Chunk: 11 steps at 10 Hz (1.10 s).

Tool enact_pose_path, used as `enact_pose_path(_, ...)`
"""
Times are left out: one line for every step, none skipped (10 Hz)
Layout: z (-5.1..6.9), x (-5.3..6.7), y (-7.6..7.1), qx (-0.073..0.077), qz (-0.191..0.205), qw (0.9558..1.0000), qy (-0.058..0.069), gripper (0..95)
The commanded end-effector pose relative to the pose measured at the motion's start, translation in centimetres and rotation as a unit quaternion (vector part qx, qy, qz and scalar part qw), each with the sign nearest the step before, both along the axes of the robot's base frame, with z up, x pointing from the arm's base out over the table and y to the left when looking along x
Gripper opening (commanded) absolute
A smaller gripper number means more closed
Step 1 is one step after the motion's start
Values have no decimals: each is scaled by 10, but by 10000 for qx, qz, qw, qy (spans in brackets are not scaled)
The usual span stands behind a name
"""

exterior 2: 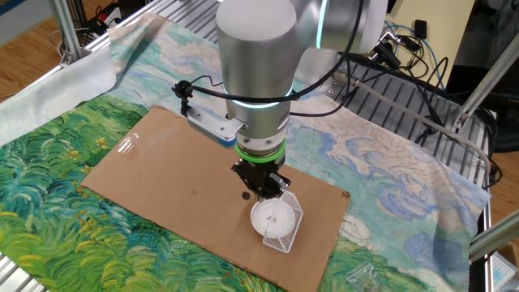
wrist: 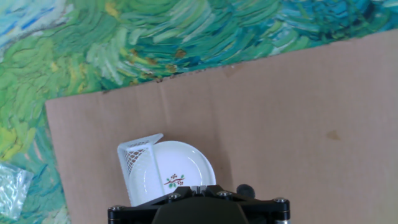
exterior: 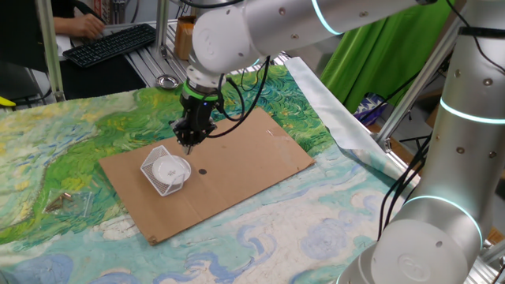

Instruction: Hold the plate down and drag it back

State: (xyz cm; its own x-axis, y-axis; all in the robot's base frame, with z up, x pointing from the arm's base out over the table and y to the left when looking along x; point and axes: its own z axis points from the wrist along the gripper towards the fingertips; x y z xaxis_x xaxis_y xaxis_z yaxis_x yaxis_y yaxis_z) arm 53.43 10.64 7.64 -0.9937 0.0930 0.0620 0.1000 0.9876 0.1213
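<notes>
Hand view shows the small round white plate (wrist: 174, 174), a faint floral mark at its centre, resting in a white wire-mesh basket (wrist: 134, 155) on the brown cardboard sheet (wrist: 280, 112). The end effector (exterior: 189, 142), fingers closed and holding nothing, points down near the plate's rim, seemingly to pin it for dragging.

You see the tool (exterior: 188, 143) pointing down near the centre of the frame, its tips closed together just above the upper right rim of the plate (exterior: 170, 168). The plate sits in a white wire basket (exterior: 162, 177) on a cardboard sheet (exterior: 237, 170), which lies over the painted cloth (exterior: 71, 150) covering the tabletop. A keyboard (exterior: 110, 43) lies upper left.
</notes>
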Motion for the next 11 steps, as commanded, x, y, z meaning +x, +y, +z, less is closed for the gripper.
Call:
enact_pose_path(0, 0, 0, 0, -22, 10000, 36, 0)
enact_pose_path(0, 0, 0, 1, -28, 10000, 38, 0)
enact_pose_path(0, 0, 0, 2, -48, 10000, 87, 0)
enact_pose_path(0, 0, 0, -13, -78, 9999, 133, 0)
enact_pose_path(0, 0, 0, -12, -42, 9997, 246, 0)
enact_pose_path(0, 0, 0, 4, -17, 9995, 325, 0)
enact_pose_path(0, 0, 0, -11, -70, 9994, 338, 0)
enact_pose_path(0, 0, 0, -44, -66, 9994, 339, 0)
enact_pose_path(0, 0, 0, -82, -2, 9993, 355, 0)
enact_pose_path(0, 0, 0, -63, 79, 9991, 406, 0)
enact_pose_path(0, 0, 0, -12, 83, 9991, 420, 0)
